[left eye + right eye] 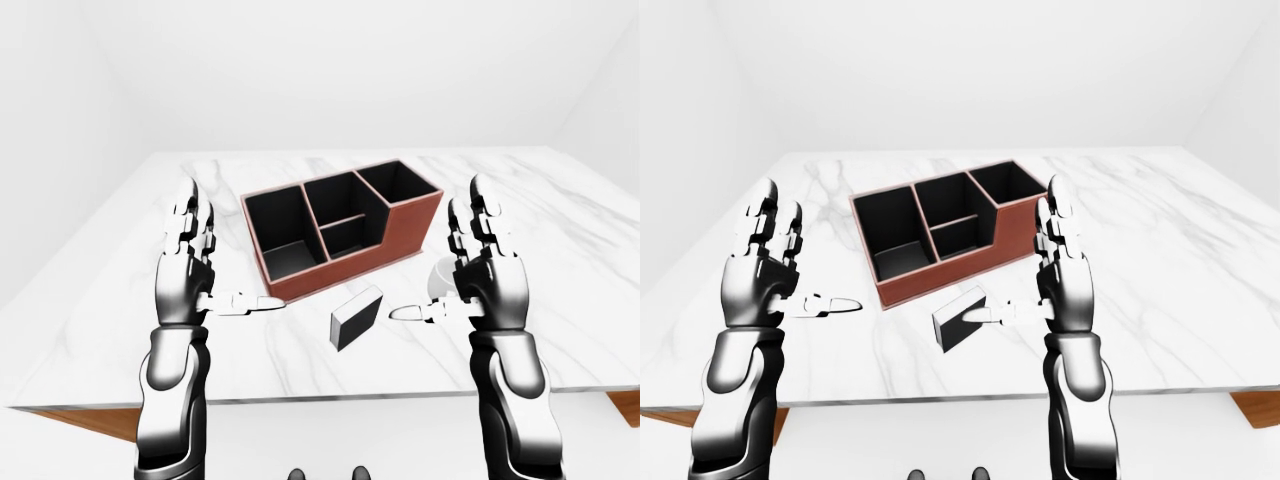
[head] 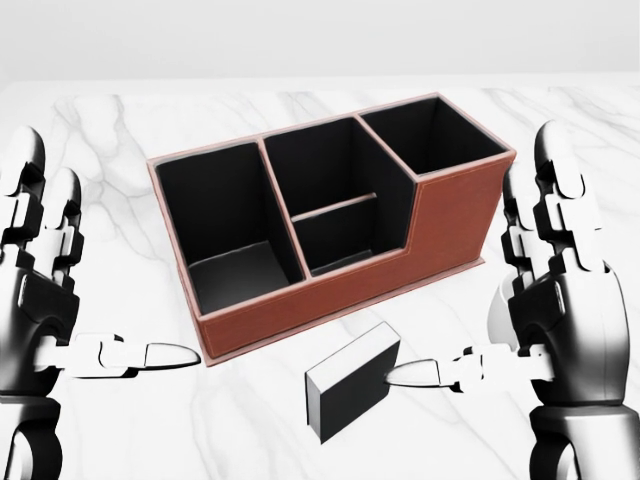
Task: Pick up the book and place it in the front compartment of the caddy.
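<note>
Sitting on a white marble desk (image 2: 120,130) with thin grey veins is a red-brown caddy (image 2: 455,215). It looks like stitched leather outside and is black inside. It is a long box cut into parts: one big part at the head view's left, two small ones in the middle, and a tall one at the right. Just below it in that view lies the book (image 2: 350,383), a small flat block with a black cover and pale edges. It is apart from the caddy. A white mug (image 1: 440,276) peeks out beside the right hand. The room has plain white walls.

Both shiny black and silver hands are spread wide and hold nothing. The left hand (image 2: 45,300) is well apart from the book. The right hand (image 2: 555,310) points its thumb tip (image 2: 410,374) right by the book's edge; I cannot tell if it touches.
</note>
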Tool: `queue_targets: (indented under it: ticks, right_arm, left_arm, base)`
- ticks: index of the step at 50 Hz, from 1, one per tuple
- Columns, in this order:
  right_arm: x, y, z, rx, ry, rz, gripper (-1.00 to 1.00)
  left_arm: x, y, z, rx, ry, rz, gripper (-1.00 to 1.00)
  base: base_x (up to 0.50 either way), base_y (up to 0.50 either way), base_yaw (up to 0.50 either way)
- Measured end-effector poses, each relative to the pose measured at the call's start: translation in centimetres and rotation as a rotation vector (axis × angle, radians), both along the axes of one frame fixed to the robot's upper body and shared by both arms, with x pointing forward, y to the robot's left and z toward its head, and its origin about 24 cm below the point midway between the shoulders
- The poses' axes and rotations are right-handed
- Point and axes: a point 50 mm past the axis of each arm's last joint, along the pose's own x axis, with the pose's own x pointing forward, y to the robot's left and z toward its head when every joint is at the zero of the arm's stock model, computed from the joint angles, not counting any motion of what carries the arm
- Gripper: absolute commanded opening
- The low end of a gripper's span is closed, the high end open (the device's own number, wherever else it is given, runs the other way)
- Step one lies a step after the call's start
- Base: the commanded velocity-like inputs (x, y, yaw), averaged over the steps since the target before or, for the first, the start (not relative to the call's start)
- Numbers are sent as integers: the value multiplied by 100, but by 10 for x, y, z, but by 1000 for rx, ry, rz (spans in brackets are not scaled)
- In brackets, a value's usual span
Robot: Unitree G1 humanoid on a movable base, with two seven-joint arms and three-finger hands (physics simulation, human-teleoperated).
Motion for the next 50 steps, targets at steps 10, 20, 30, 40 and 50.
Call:
queue_targets:
  ticks: [10, 20, 30, 40, 50]
  right_arm:
    - [-2, 0, 2, 11, -10, 11, 100]
    - [-3, 0, 3, 15, -15, 19, 100]
    - [-1, 4, 0, -12, -1, 24, 100]
    - [-3, 5, 1, -13, -6, 37, 100]
    - [-4, 5, 3, -25, -14, 34, 100]
  left_arm:
    - [0, 0, 0, 0, 2, -1, 100]
    - [0, -1, -2, 1, 7, -2, 100]
    - [1, -1, -2, 0, 8, -5, 100]
    - [0, -1, -2, 1, 11, -5, 100]
    - [0, -1, -3, 1, 11, -6, 100]
  base:
    - [45, 0, 0]
    - [50, 0, 0]
    - [10, 0, 0]
    - [33, 0, 0]
    - [5, 0, 0]
